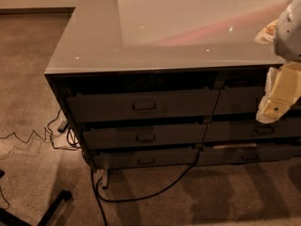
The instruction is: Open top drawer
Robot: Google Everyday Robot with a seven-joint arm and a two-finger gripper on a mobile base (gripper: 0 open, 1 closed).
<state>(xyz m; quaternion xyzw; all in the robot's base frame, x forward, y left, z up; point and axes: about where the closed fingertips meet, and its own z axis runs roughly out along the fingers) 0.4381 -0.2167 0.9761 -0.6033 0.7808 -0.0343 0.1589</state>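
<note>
The top drawer (pixel 141 105) is the wide dark grey front at the upper left of the cabinet, with a small rectangular metal pull (pixel 144 107) at its centre. Its front stands in line with the fronts below, and none of its inner floor shows. My gripper (pixel 275 105), cream-coloured, hangs at the right edge of the view, in front of the same-height drawer front (pixel 235 100) of the right column. It is well to the right of the top drawer's pull and not touching it.
Two shallower grey drawers (pixel 143 136) (pixel 146 159) sit under the top drawer. A glossy countertop (pixel 94 51) overhangs the cabinet. Black cables (pixel 141 197) and a thin wire (pixel 28 138) lie on the carpet. Black stand legs (pixel 49 208) are at the bottom left.
</note>
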